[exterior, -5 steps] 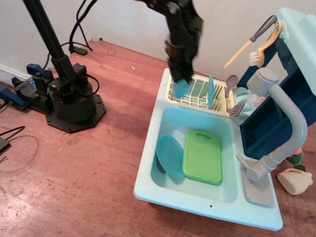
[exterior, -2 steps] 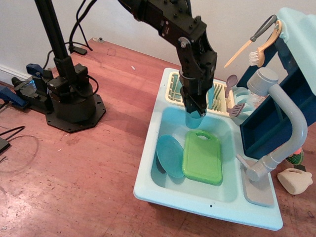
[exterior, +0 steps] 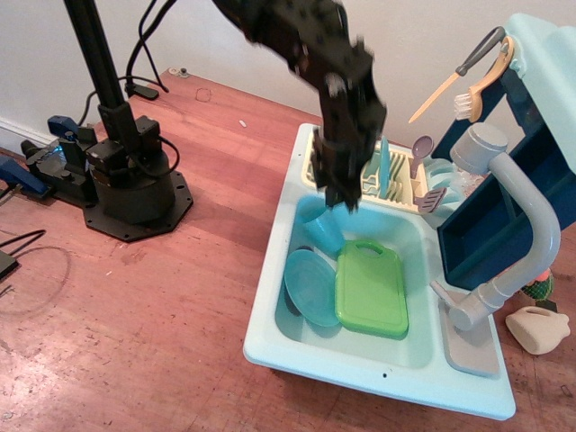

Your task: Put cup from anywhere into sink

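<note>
Far left of the fingers, the arm's black base point(exterior: 135, 184) is bolted to the wooden floor point(exterior: 135, 297), with cables trailing beside it. No change is noted there against the earlier views.

The gripper point(exterior: 340, 196) hangs over the back left part of the sink point(exterior: 270, 324), just in front of the cream dish rack point(exterior: 360, 175). A second ago it was at the rack with the cup in its grasp; shortly after, it was lower, over the basin, the cup between its fingers. Now it sits higher and the cup point(exterior: 324, 229) lies just below the fingers, inside the basin, leaning toward the left wall. A gap shows between fingertips and cup, so the fingers hold nothing. How far they are parted cannot be told; the arm is motion-blurred.

Just below and slightly left of the fingers, past the cup, the round teal plate point(exterior: 310, 288) rests on the basin floor. It has shifted a little since the earlier views. Below and right of the fingers lies the green cutting board point(exterior: 371, 288), also nudged slightly.

Right of the fingers stand the utensils in the rack, then the grey faucet point(exterior: 513, 234) at the sink's right edge.

Judgement: the cup is in the sink and released; the task appears essentially complete, with only withdrawal of the arm remaining.
</note>
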Robot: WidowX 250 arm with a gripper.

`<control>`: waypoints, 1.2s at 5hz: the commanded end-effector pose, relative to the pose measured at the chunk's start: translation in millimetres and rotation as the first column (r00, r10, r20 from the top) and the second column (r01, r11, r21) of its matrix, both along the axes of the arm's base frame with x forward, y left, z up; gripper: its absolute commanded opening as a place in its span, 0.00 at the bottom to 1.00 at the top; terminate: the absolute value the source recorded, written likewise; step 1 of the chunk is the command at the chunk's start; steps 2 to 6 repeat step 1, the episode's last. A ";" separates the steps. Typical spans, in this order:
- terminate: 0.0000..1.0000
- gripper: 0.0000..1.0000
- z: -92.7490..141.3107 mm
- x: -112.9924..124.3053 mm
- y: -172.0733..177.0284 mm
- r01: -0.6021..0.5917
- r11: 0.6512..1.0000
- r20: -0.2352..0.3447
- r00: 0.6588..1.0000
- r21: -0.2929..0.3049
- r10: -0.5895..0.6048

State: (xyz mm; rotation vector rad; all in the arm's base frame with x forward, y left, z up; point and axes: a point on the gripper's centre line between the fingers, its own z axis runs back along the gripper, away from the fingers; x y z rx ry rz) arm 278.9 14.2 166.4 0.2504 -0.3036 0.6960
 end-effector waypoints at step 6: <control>1.00 1.00 79.9 -11.9 36.6 -0.081 0.992 0.144 0.987 0.101 0.066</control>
